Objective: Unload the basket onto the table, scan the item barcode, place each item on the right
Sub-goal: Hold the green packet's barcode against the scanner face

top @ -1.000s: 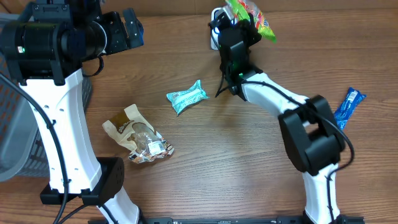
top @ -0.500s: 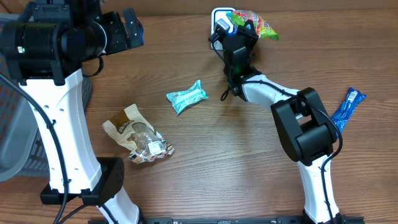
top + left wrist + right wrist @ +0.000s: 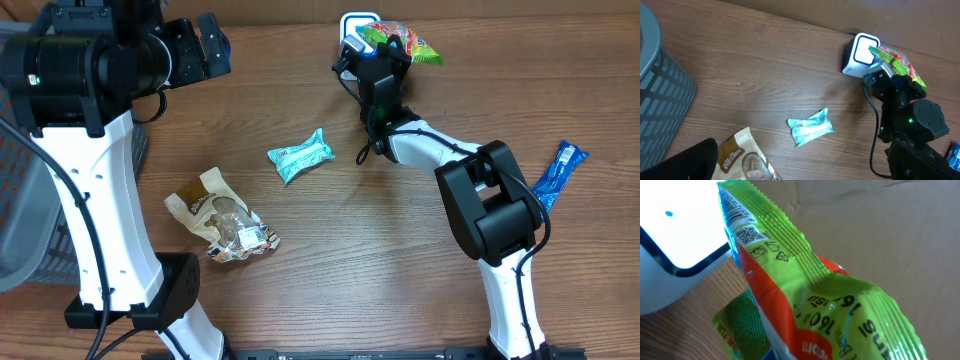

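Observation:
My right gripper (image 3: 388, 52) is shut on a green and orange snack bag (image 3: 406, 42) at the far edge of the table. The bag (image 3: 805, 285) fills the right wrist view and hides the fingers. Its barcode (image 3: 732, 202) and QR mark sit at the top edge, right against the glowing white face of the scanner (image 3: 675, 225). From overhead the scanner (image 3: 353, 24) shows as a white box with a blue rim, just left of the bag. The left gripper (image 3: 213, 45) hangs open high over the table's far left, holding nothing; two dark fingers show in its wrist view.
A teal packet (image 3: 300, 155) lies mid-table, a brown snack pouch (image 3: 222, 218) nearer the left arm's base, and a blue bar (image 3: 558, 172) at the right edge. A grey slatted basket (image 3: 660, 85) stands at the far left. A black cable (image 3: 874, 130) trails from the right arm.
The right arm swung the bag down and left against the scanner, and its elbow shifted toward the table's far side. Over the last half second it barely moved. The left arm stayed still.

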Robot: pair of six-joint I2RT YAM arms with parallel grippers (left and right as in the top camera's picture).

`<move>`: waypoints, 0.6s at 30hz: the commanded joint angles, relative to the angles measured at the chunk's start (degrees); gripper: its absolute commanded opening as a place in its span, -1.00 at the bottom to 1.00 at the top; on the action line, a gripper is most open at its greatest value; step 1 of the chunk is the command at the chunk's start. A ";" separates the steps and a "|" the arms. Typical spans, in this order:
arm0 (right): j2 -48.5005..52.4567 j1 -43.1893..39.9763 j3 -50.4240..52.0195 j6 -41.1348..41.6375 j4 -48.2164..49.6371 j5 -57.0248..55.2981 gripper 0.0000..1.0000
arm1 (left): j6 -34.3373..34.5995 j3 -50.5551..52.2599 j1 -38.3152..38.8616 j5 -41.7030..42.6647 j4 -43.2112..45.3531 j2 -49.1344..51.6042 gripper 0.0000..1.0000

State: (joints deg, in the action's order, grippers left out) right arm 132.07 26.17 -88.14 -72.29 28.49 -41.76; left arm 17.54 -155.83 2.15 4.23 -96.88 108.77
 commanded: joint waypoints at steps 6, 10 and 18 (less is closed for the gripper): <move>-0.13 -1.42 -1.07 0.04 7.56 2.97 -0.92 | -1.07 0.07 0.11 -0.20 0.09 -0.02 1.00; 0.44 -1.92 -1.07 0.02 9.44 4.63 -0.92 | -1.07 0.07 0.11 -0.20 0.09 -0.02 1.00; 6.97 -1.95 -1.09 -1.68 16.35 3.69 -0.92 | -1.07 0.07 0.11 -0.20 0.09 -0.02 1.00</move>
State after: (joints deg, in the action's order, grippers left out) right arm 136.97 24.40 -88.16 -72.93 42.37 -37.52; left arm 17.54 -155.83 2.15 4.21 -96.86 108.77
